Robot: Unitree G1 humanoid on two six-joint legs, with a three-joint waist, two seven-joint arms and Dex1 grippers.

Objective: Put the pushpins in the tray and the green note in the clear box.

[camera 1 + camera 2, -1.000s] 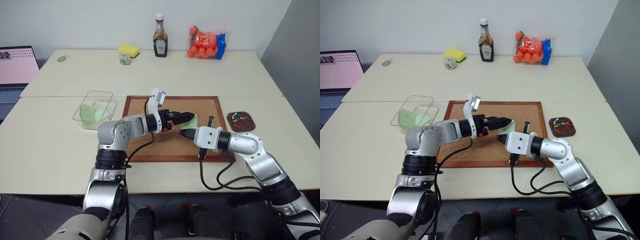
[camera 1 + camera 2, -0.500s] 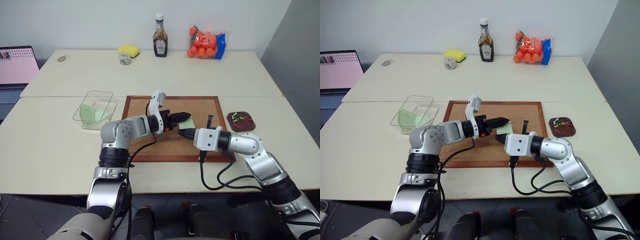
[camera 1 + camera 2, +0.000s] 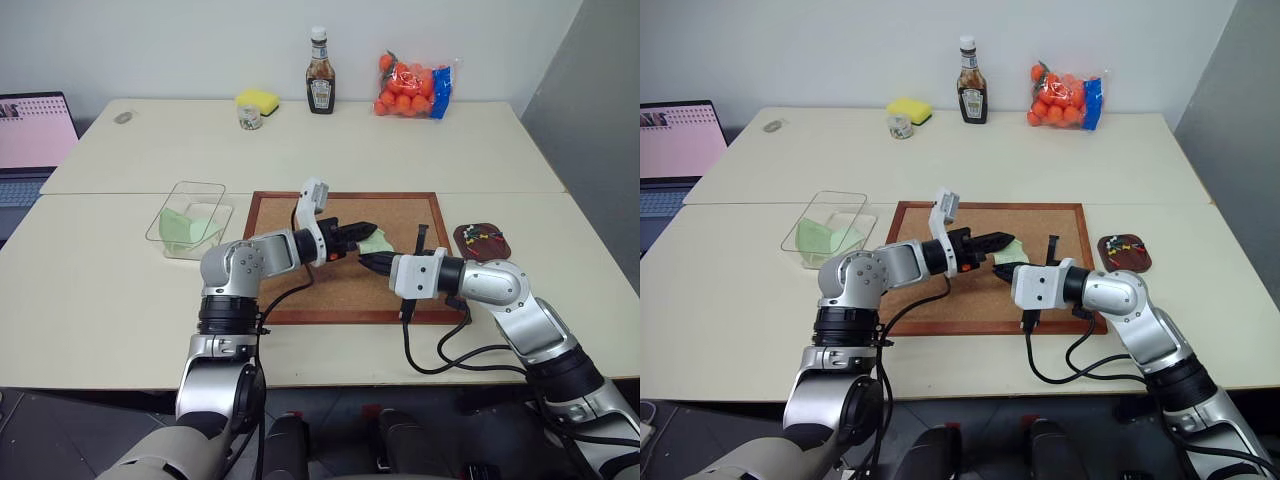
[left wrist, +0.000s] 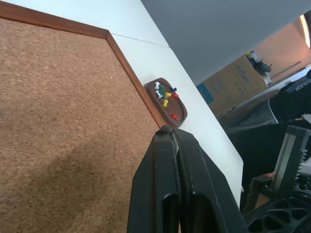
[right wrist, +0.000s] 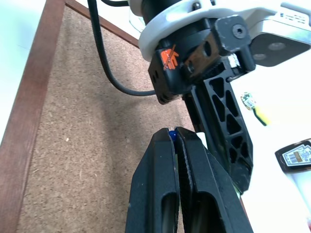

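Left eye view: both arms meet over the corkboard (image 3: 300,285).
Left gripper (image 3: 372,231) pinches the green note (image 3: 377,243); right gripper (image 3: 366,262) closed on a blue-headed pushpin (image 5: 171,132).

Bright, even room light, soft shadows; wrist views perhaps slightly blurred up close.

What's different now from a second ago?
The left gripper has closed on the edge of the green note over the corkboard; it stood open before. The right gripper stays shut on a small blue pin. The tray and clear box haven't moved.
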